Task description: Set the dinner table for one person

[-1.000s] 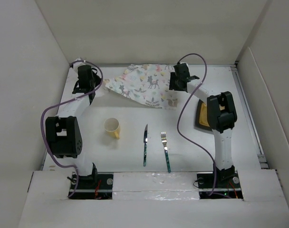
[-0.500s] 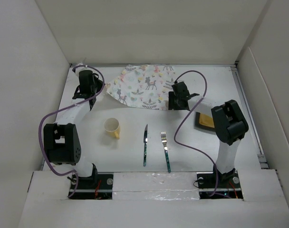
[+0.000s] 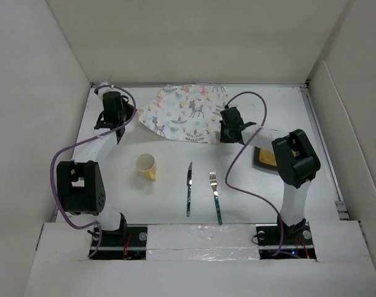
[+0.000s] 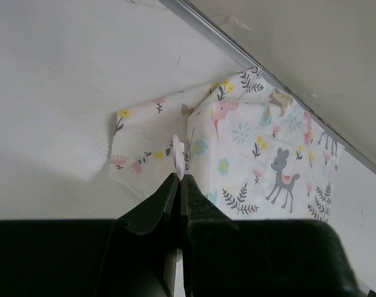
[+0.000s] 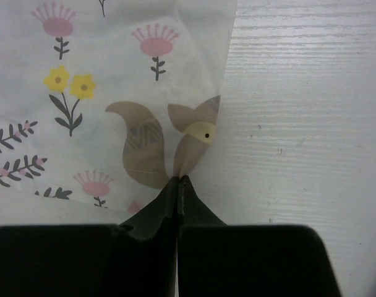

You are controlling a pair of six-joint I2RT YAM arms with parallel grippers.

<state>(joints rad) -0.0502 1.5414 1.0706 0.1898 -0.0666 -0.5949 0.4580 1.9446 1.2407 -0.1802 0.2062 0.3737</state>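
Observation:
A patterned cloth placemat (image 3: 185, 114) with deer and flowers lies rumpled at the back of the white dinner table (image 3: 169, 185). My left gripper (image 3: 133, 115) is shut on the placemat's left corner (image 4: 179, 158), pinching a fold of cloth. My right gripper (image 3: 222, 133) is shut on the placemat's near right corner (image 5: 187, 162), beside a printed fox. Nearer the arms are an upright yellow cup (image 3: 146, 166), a knife (image 3: 189, 189) and a fork (image 3: 215, 195), both with teal handles.
A yellow plate (image 3: 264, 158) lies on the table at the right, partly hidden under my right arm. White walls (image 3: 194, 37) close in the table at the back and both sides. Purple cables loop from each arm.
My right gripper came down and nearer onto the placemat's right corner and closed on it. The cloth kept much the same shape. The left gripper kept its hold and barely moved.

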